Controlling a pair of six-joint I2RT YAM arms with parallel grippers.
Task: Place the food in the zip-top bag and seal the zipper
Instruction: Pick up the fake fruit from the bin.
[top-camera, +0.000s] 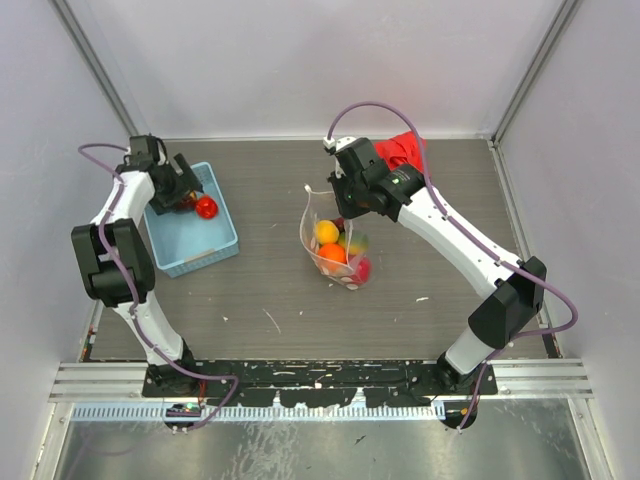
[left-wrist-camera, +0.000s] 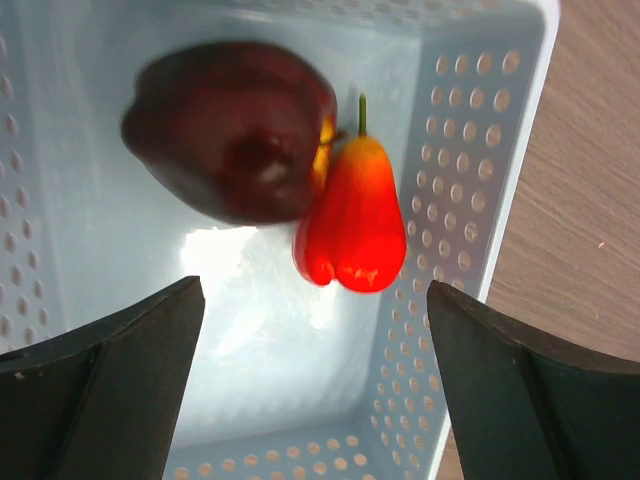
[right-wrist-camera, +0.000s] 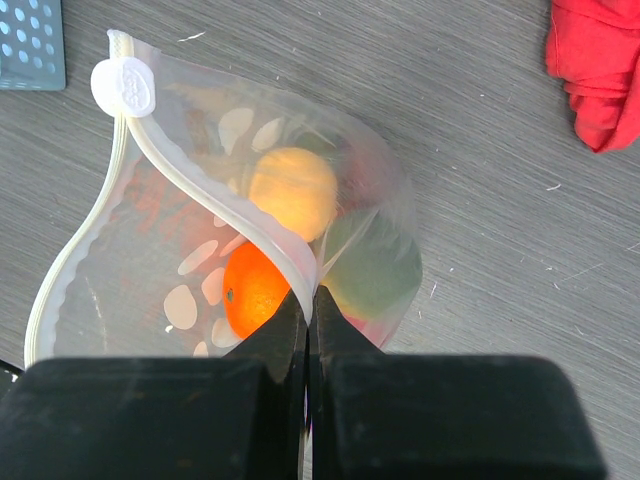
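1. The left fingers (left-wrist-camera: 120, 390) are spread wide and hold nothing; they hang over the inside of a light blue perforated basket (left-wrist-camera: 500, 150).
2. Beyond the gap between those fingers, two pieces of the food lie on the basket floor: a dark purple fruit (left-wrist-camera: 230, 130) towards the left finger's side and a red-orange pear-shaped fruit (left-wrist-camera: 350, 220) with a short green stem, more central. The two fruits touch each other, and neither touches the fingers.
3. The right fingers (right-wrist-camera: 300, 325) are pressed together, pinching the zipper (right-wrist-camera: 190, 190) of the zip-top bag (right-wrist-camera: 150, 250) partway along one side of its open mouth.
4. From that pinch the pale zipper strip runs away and to the left, ending at a round white tab (right-wrist-camera: 123, 87) at the bag's far corner. The bag's mouth gapes to the left of the strip.
5. Inside the clear dotted bag, just beyond the right fingertips, sit an orange fruit (right-wrist-camera: 253, 290) closest to them, a yellow fruit (right-wrist-camera: 292, 192) further off and a green fruit (right-wrist-camera: 375, 270) to the right. A reddish shape shows faintly through the plastic, too blurred to name.
6. In the overhead view the bag (top-camera: 335, 250) stands on the grey wood-grain surface (top-camera: 280, 290) below the right fingers, well apart from the basket (top-camera: 200, 255).
7. A red cloth (right-wrist-camera: 595, 70) lies crumpled on the surface, beyond and to the right of the right fingers, clear of the bag.
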